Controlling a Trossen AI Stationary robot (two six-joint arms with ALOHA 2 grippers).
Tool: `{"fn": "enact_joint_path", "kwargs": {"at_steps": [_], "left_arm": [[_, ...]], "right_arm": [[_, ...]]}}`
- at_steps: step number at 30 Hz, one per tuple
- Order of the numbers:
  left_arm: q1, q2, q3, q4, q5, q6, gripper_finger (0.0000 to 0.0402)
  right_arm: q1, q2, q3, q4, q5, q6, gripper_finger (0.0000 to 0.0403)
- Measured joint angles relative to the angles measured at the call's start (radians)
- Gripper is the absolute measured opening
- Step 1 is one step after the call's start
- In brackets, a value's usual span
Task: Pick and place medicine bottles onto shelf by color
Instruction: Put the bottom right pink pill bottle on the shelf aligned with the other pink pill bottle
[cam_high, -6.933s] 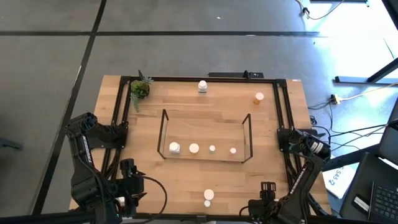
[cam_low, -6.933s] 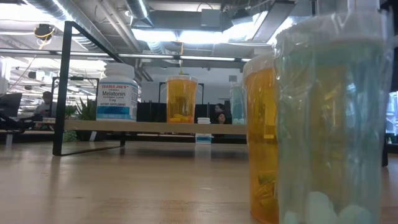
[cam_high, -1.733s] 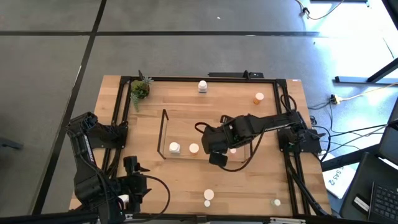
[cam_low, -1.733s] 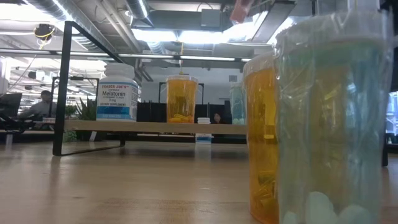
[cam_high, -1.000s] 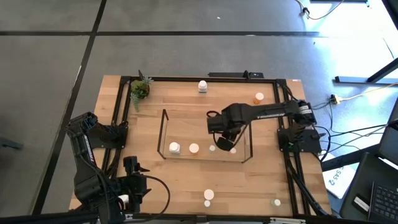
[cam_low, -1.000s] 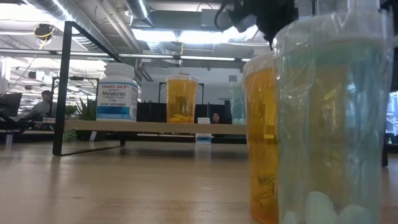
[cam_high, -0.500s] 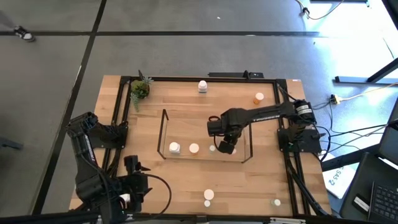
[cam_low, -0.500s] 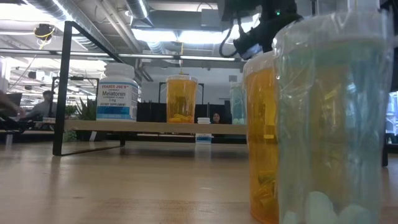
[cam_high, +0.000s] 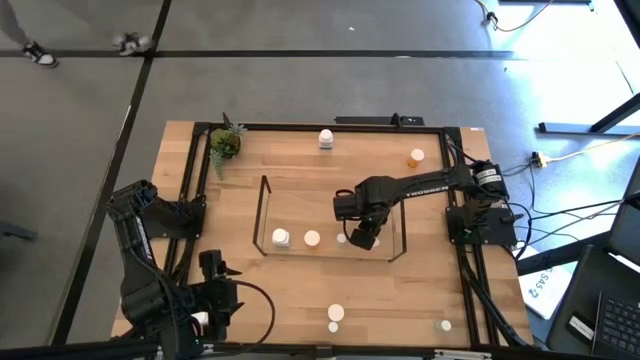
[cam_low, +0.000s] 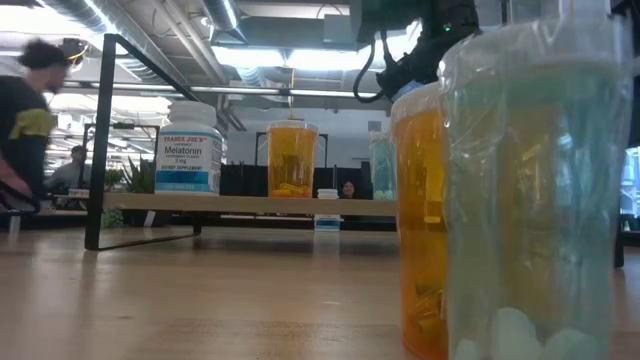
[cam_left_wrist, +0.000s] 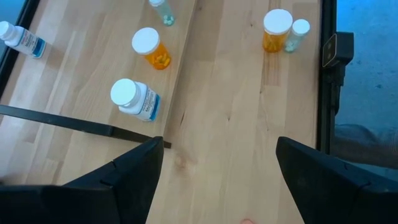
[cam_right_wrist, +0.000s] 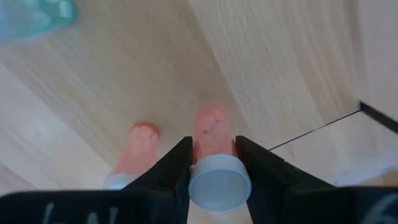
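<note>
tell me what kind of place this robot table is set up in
Probably an open office or lab workspace. The low view shows exposed ceiling ducts with strip lights and a person walking past desks behind the shelf; the high view shows a bare grey floor.

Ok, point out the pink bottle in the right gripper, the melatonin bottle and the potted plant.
pink bottle (cam_right_wrist: 213, 134), right wrist view, on its pink body above the cap.
melatonin bottle (cam_low: 188, 152), low view, on its label.
potted plant (cam_high: 224, 144), high view, on its leaves.
</note>
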Motion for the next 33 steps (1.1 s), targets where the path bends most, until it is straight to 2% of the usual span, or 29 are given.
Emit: {"fn": "enact_joint_path", "kwargs": {"at_steps": [33], "left_arm": [[0.000, 0.000, 0.000, 0.000, 0.026, 0.000, 0.0306]], "right_arm": [[0.002, 0.000, 0.000, 0.028, -0.006, 0.026, 0.0117]]}}
